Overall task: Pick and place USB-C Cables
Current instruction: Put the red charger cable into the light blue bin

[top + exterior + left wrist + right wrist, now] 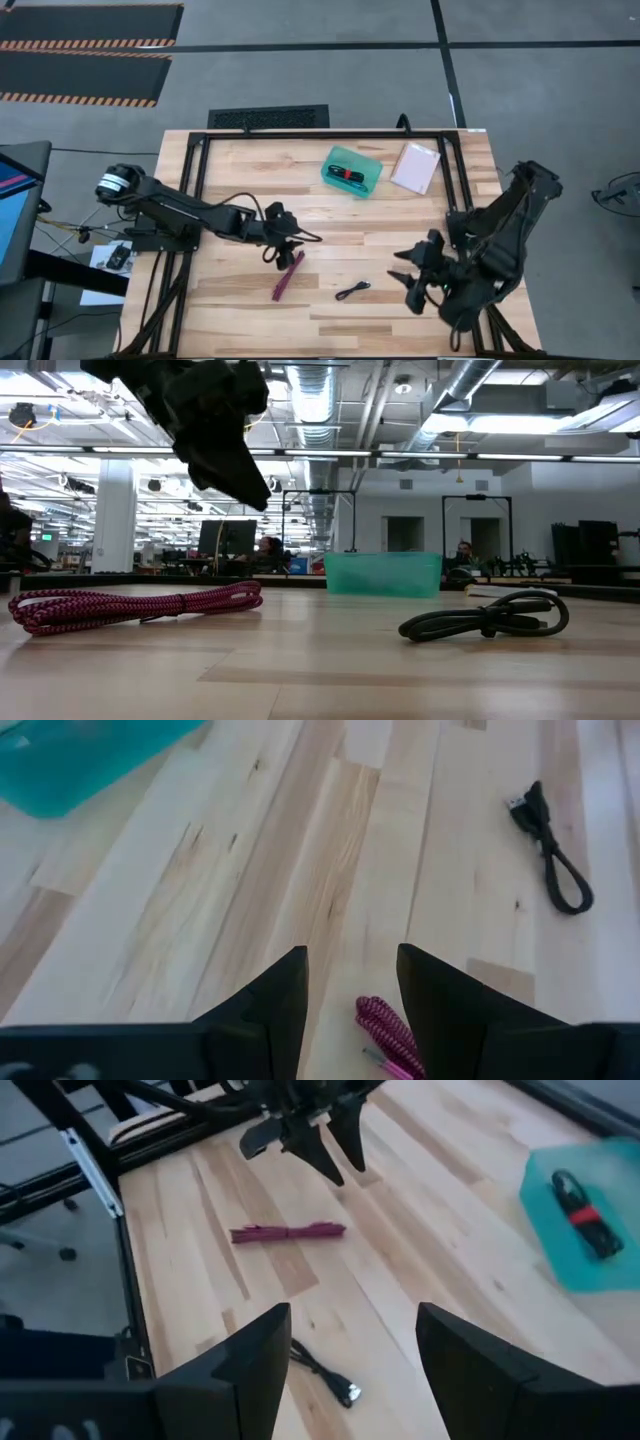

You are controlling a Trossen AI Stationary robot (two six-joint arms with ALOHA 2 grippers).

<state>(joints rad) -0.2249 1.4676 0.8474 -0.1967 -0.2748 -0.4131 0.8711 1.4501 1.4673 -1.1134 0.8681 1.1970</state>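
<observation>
Cables were partly sorted: a black-and-red one [349, 177] lay in the tray [368, 184], while magenta [288, 275] and black [352, 290] ones waited on the worktop [240, 310], the left gripper [279, 250] open and empty over the magenta, the right gripper [408, 268] open nearby.

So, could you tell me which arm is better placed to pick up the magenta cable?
Probably the left. Its hand is open and hovers right by one end of the magenta cable. The right hand, also open, waits farther off, nearer the black cable.
</observation>
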